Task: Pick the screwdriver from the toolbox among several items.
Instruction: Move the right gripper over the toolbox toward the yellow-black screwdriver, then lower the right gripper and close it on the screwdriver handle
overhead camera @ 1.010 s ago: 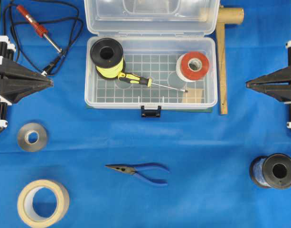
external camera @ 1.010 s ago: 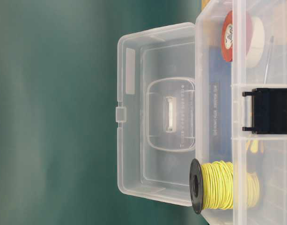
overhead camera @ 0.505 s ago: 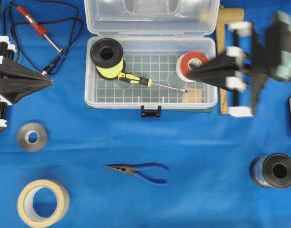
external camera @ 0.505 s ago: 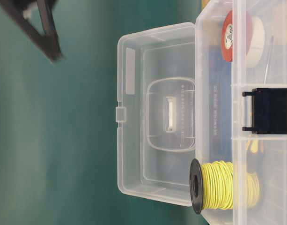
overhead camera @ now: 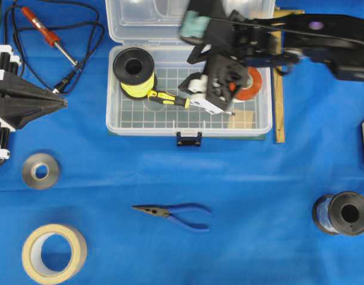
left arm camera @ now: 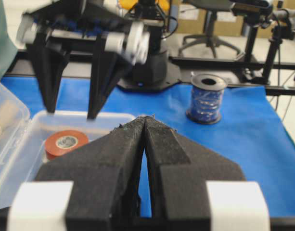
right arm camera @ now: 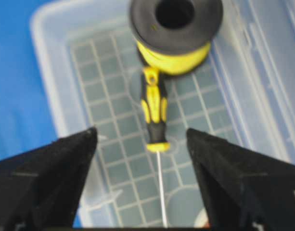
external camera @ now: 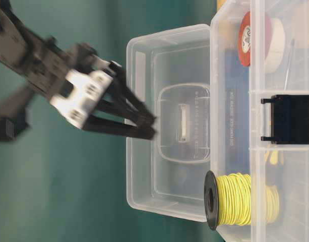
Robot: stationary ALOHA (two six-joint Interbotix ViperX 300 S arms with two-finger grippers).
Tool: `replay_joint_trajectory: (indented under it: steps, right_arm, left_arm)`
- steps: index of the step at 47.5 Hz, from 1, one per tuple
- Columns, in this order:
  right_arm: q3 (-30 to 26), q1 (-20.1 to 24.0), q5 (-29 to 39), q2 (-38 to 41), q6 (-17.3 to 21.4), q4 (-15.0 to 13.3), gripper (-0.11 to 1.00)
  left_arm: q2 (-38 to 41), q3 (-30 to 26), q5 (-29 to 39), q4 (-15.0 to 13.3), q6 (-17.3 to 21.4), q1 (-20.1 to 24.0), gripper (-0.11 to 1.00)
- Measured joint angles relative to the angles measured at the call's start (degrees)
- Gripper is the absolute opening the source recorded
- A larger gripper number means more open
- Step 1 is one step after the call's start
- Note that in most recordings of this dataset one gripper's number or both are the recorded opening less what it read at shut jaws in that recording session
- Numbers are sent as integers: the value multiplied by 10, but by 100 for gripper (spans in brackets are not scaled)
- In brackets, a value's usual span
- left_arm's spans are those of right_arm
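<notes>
A blue cloth [overhead camera: 259, 196], smooth and matte, covers the whole table. On it sits the toolbox [overhead camera: 113, 116], a clear, rounded rectangular plastic case with a gridded floor, its hinged lid [overhead camera: 128, 18] thrown open and a dark latch [overhead camera: 188, 139] at the front wall.

The right arm [overhead camera: 324, 32], black and angular, reaches across from the right edge over the box. The right gripper [right arm camera: 140, 144] hangs above the box interior with its two wedge-shaped black fingers [right arm camera: 51, 168] spread wide apart, holding nothing. The left gripper [left arm camera: 145, 120] rests at the left edge of the table, its textured foam-like black fingers pressed together at the tips, empty.

Inside the box, a black spool [overhead camera: 134, 71] wound with yellow wire stands at the left end, and a red tape roll [overhead camera: 253, 89] lies at the right end, partly hidden by the gripper. The screwdriver [overhead camera: 168, 98] lies flat on the grid floor between them, its ribbed yellow-and-black handle touching the spool and its thin silver shaft pointing towards the red roll; in the right wrist view it lies centred between the open fingers.

Outside the box: a beige tape ring [overhead camera: 54, 252], a dark spool [overhead camera: 342, 214], a grey tape roll [overhead camera: 40, 171], a red soldering iron [overhead camera: 48, 35] with looped black cord, and blue pliers [overhead camera: 176, 214]
</notes>
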Motion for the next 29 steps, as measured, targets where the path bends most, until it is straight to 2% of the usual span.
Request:
replay_joint_trajectory:
  steps: [16, 29]
  right_arm:
    - [-54, -11, 23, 156, 15, -1, 77]
    - [-76, -11, 7, 221, 23, 0, 77]
  left_arm:
    - [1, -1, -1, 0, 3, 0, 0]
    - [1, 0, -1, 0, 3, 0, 0]
